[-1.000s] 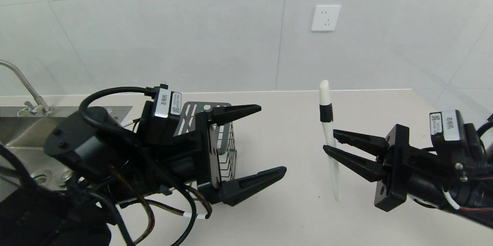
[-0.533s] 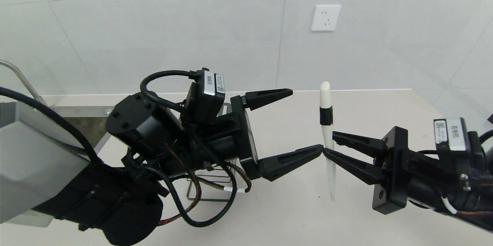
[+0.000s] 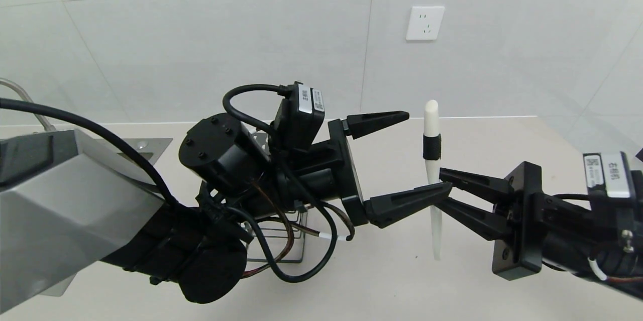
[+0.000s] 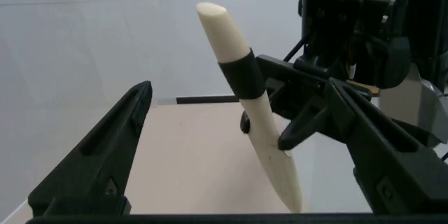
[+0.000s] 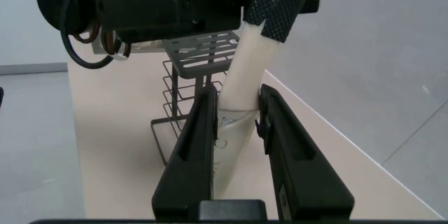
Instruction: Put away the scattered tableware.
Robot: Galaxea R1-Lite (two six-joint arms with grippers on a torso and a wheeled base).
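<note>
Bright, even, diffuse light washes the tiled wall (image 3: 251, 49) and pale counter (image 3: 382, 286), its source out of frame, and it leaves barely a shadow on the counter. Glossy tiles at the wall's right side carry pale streaks of reflection. The head view's wide lens bows the tile seams toward the edges. Against the light backdrop the black left gripper (image 3: 428, 151) and right gripper (image 3: 442, 186) read as near-silhouettes, while the white utensil (image 3: 432, 125) almost merges with the wall.

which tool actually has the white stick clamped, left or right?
The right tool: its fingers are shut on the white stick, holding it nearly upright. The left tool is wide open, one finger on either side of the stick.
</note>
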